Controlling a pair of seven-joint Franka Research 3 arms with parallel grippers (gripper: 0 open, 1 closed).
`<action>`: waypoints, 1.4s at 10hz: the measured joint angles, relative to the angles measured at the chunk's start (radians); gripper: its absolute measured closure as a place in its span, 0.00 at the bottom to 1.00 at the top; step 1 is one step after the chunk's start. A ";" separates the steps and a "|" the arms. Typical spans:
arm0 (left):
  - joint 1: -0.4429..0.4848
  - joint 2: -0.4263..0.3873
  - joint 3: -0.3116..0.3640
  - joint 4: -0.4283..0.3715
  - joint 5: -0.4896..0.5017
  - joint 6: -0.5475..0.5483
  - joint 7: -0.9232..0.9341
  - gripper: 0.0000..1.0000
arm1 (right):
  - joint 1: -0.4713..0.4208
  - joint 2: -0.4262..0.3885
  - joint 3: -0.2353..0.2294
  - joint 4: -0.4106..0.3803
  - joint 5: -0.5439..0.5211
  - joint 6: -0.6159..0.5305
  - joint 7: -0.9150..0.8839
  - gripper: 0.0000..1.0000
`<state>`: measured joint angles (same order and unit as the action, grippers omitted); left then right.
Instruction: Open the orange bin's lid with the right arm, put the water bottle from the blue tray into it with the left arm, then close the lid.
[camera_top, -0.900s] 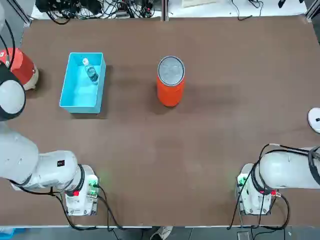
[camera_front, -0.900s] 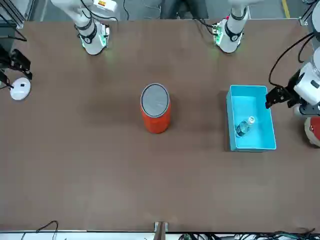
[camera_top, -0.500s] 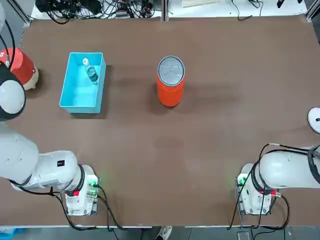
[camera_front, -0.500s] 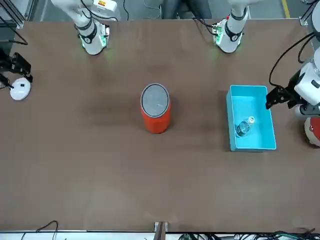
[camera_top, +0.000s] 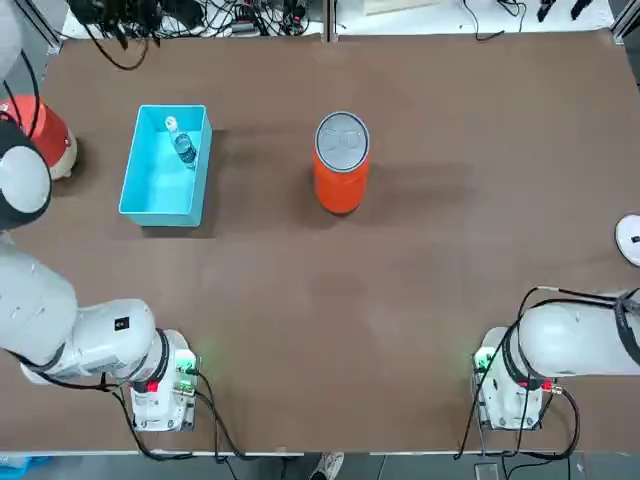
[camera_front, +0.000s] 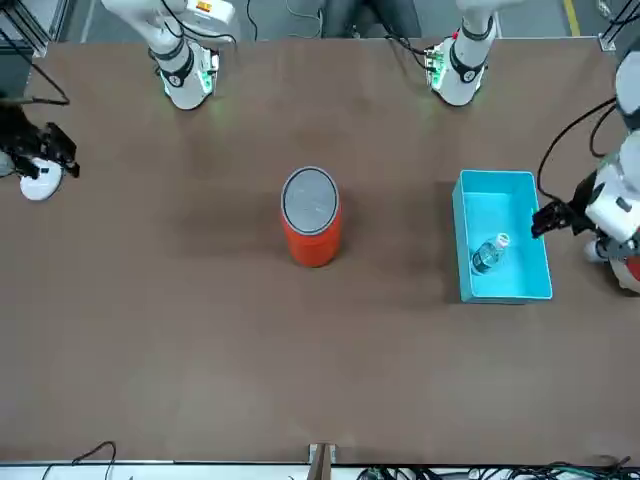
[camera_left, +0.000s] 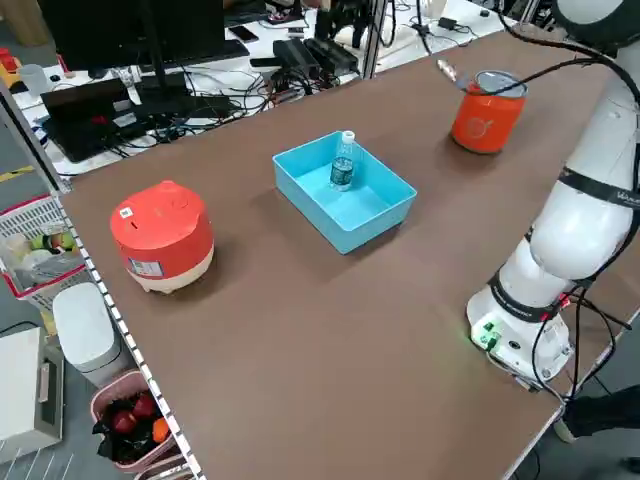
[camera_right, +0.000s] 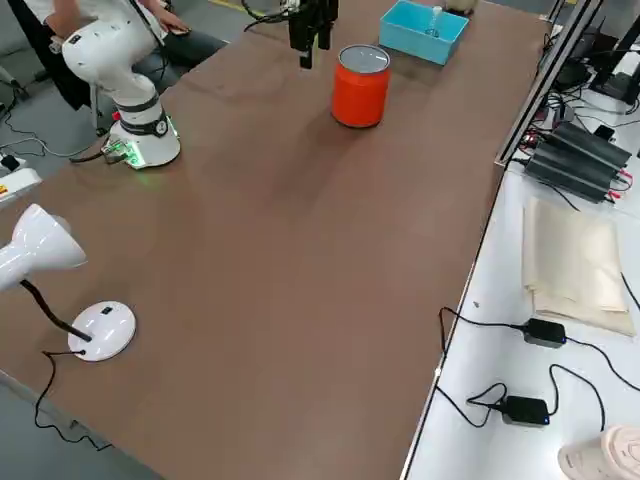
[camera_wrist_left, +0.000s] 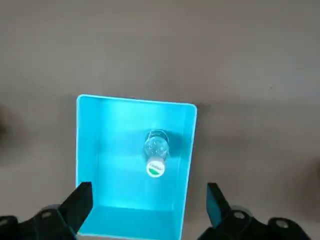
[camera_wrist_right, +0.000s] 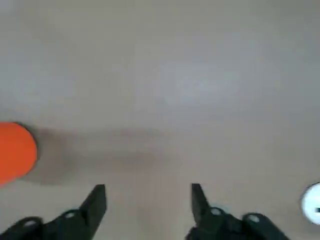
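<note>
- Progress so far looks like nil: the lid (camera_top: 342, 139) sits flat on the bin (camera_top: 340, 184), just above centre in the top view, on the tabletop (camera_top: 400, 300).
- Bottle (camera_top: 183, 146) lies in the tray (camera_top: 160, 195), at that view's upper left, near the tray's far end.
- Left tool (camera_wrist_left: 149, 205) hangs high above the tray, fingers spread wide and empty; in the wrist view the bottle shows between them, far below.
- Right tool (camera_wrist_right: 146, 200) hovers over bare tabletop, well apart from the bin, which shows only at its wrist view's left edge; its fingers stand apart with nothing between them.
- Left to do, by my reading: everything. Lid off with the right arm, bottle lifted and dropped in with the left, lid back on.
</note>
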<state>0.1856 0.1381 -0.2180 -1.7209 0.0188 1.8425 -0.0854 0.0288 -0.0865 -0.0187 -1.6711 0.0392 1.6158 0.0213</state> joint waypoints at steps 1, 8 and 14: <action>-0.001 0.001 -0.001 -0.067 0.000 0.054 0.000 0.00 | 0.026 0.002 0.003 -0.020 0.014 0.007 0.038 0.48; 0.003 0.000 0.001 -0.369 0.000 0.331 -0.014 0.05 | 0.428 0.021 0.015 -0.138 0.057 0.182 0.595 0.91; 0.003 0.052 0.002 -0.403 0.000 0.393 -0.014 0.33 | 0.717 0.193 0.014 -0.103 0.021 0.334 1.013 0.98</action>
<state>0.1888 0.1902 -0.2162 -2.1238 0.0188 2.2355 -0.0998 0.7455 0.1060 -0.0042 -1.7736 0.0601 1.9498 1.0340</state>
